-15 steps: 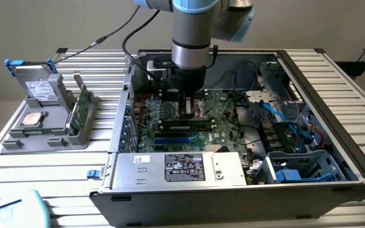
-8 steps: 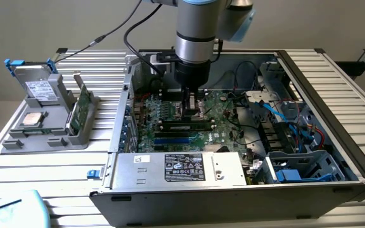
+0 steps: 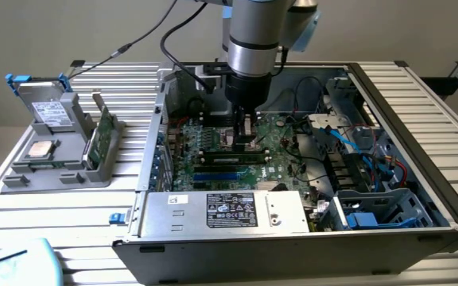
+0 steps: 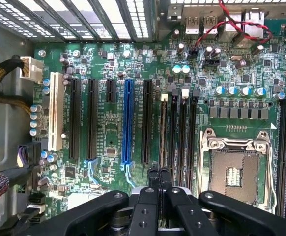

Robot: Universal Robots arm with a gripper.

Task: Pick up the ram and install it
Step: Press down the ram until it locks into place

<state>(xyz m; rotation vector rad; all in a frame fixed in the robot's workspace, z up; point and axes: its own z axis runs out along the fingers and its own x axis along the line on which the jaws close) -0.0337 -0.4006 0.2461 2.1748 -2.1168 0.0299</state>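
Observation:
The ram [image 3: 231, 159] is a long thin stick standing on edge in a memory slot of the motherboard [image 4: 108, 142], inside the open computer case [image 3: 420, 119]. In the wrist view the ram [image 4: 162, 128] shows edge-on in the slot nearest the black expansion slots. My gripper [image 3: 245, 142] reaches down into the case over the stick's half toward the exterior view's right. Its black fingers are shut together, gripper [image 4: 159, 173], in line with the ram's end. Nothing shows between them. I cannot tell whether they touch the stick.
The bare processor socket [image 4: 234, 172] lies beside the memory slots. A silver power supply [image 3: 229, 210] fills the case front, with blue and black cables [image 3: 364, 143] on the exterior view's right. Outside, a grey holder [image 3: 54, 173] carries a green expansion card [image 3: 98, 140] and a silver processor chip [image 3: 40, 149].

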